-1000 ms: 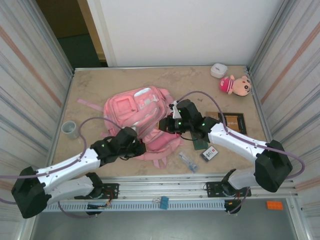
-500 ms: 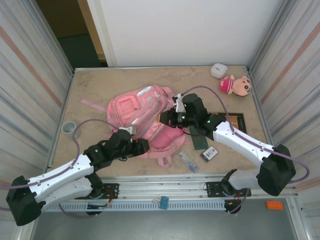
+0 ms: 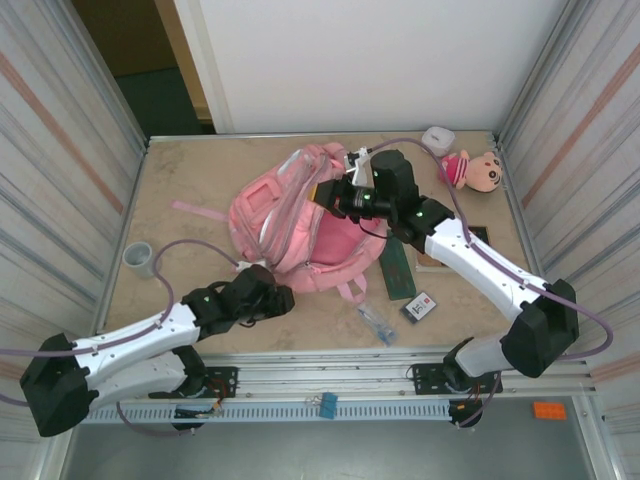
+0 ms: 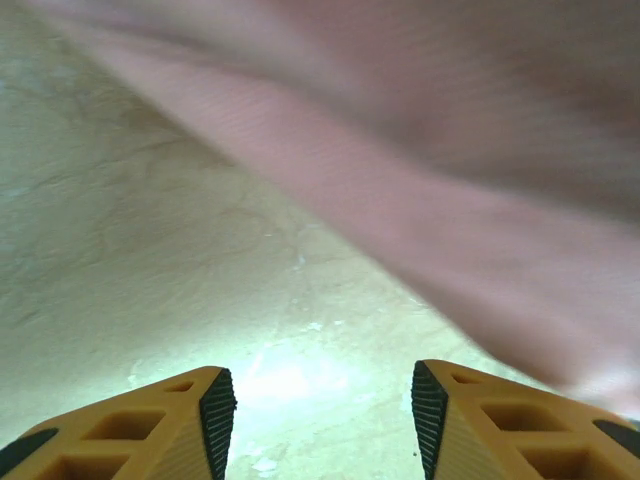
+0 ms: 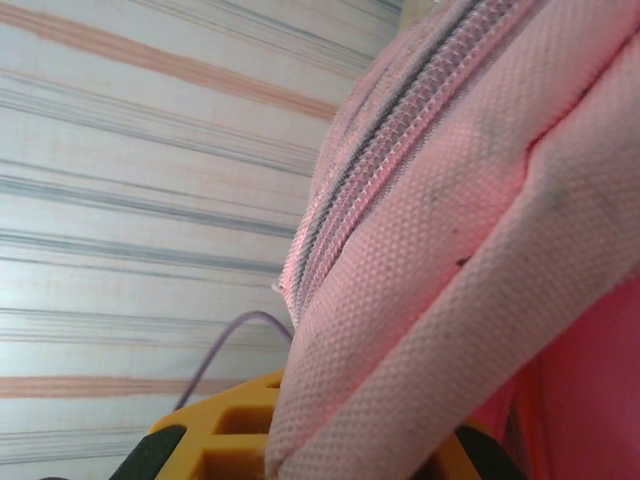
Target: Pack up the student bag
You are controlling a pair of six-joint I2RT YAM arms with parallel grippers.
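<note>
The student bag [image 3: 290,225], a big pink backpack, stands tilted up at the table's middle with its zipped edge raised. My right gripper [image 3: 335,193] is shut on that upper rim; in the right wrist view the pink webbing and zipper [image 5: 470,200] fill the space above the yellow fingers [image 5: 230,440]. My left gripper [image 3: 285,297] sits low by the bag's near-left corner, open and holding nothing. In the left wrist view its gripper [image 4: 315,410] frames bare tabletop, with blurred pink fabric [image 4: 450,200] just ahead.
A plush doll [image 3: 472,170] and a small white box [image 3: 437,140] lie at the back right. A green book [image 3: 398,270], a card [image 3: 420,307] and a clear packet [image 3: 377,323] lie right of the bag. A pale cup [image 3: 138,259] sits at the left edge.
My right gripper has lifted the bag's rim up and toward the back, tipping the bag upright. My left gripper has opened, let go of the bag and drawn back slightly.
</note>
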